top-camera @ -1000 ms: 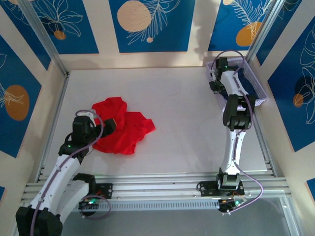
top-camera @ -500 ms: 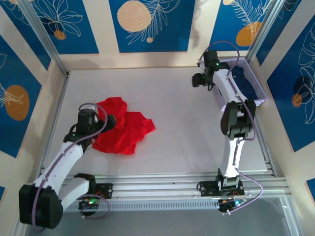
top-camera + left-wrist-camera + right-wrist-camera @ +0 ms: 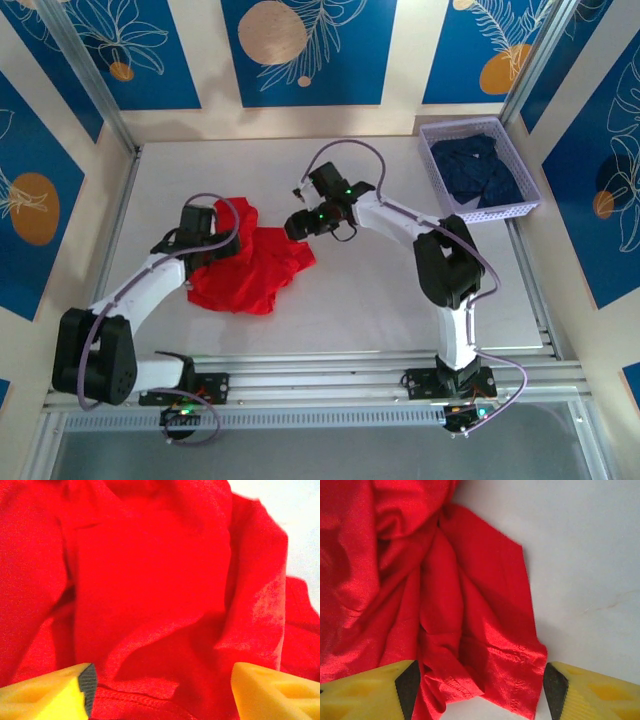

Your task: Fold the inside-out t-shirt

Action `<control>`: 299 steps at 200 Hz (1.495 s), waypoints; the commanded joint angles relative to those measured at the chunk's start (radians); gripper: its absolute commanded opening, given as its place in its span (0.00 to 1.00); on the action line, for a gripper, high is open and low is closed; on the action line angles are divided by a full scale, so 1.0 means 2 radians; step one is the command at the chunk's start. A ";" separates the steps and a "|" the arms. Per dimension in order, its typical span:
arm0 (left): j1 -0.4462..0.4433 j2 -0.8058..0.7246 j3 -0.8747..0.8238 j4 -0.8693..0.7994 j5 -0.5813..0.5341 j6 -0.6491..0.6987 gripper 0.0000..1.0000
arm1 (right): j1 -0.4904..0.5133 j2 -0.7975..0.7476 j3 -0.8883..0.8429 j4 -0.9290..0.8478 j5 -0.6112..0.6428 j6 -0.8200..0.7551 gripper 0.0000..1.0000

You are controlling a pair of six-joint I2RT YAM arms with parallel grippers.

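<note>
Left pincer (image 3: 162,685) and right pincer (image 3: 480,680) both open over the crumpled red t-shirt (image 3: 245,268) on the white worktop (image 3: 380,290).
Seen from above, the t-shirt lies bunched in a heap at about 9 o'clock from the worktop's middle, its plain red cloth in deep folds. The left pincer hangs over the heap's 10 o'clock part with its yellow fingers (image 3: 50,692) spread wide and a stitched hem just below them; whether they touch the cloth I cannot tell. The right pincer hangs at the heap's 2 o'clock edge, fingers also spread wide, with a hemmed corner of the t-shirt between them on bare worktop. A lilac basket (image 3: 527,205) holding dark navy clothes (image 3: 478,165) stands at the worktop's 2 o'clock corner, well apart from the t-shirt.
</note>
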 commanded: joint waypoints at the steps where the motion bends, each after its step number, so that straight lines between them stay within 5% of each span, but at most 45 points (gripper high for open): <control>1: -0.026 0.021 0.019 -0.002 -0.007 0.031 0.76 | -0.002 0.021 -0.012 0.017 -0.011 0.033 0.67; 61: -0.081 0.097 0.060 -0.010 -0.060 0.062 0.75 | 0.027 0.059 -0.006 0.031 -0.016 0.047 0.64; 106: -0.083 0.127 0.071 -0.010 -0.078 0.067 0.32 | 0.029 0.093 0.015 0.026 -0.015 0.051 0.38; 127: -0.082 0.101 0.073 -0.006 -0.082 0.067 0.11 | 0.021 0.070 0.014 0.030 -0.015 0.046 0.11; 142: -0.080 0.055 0.076 -0.004 -0.077 0.061 0.00 | 0.008 0.032 0.005 0.037 -0.023 0.046 0.01; 186: -0.071 -0.118 0.136 -0.003 -0.009 0.030 0.00 | -0.071 -0.168 -0.042 0.061 0.002 0.039 0.00; 225: -0.070 -0.156 0.237 -0.004 0.047 0.028 0.00 | -0.140 -0.303 -0.060 0.064 0.066 0.019 0.00; 273: -0.047 -0.165 0.270 -0.043 -0.058 0.072 0.00 | -0.222 -0.332 -0.048 0.000 0.077 0.003 0.00; 299: -0.014 -0.169 0.246 -0.061 -0.066 0.059 0.00 | -0.241 -0.308 -0.051 -0.010 0.117 -0.007 0.00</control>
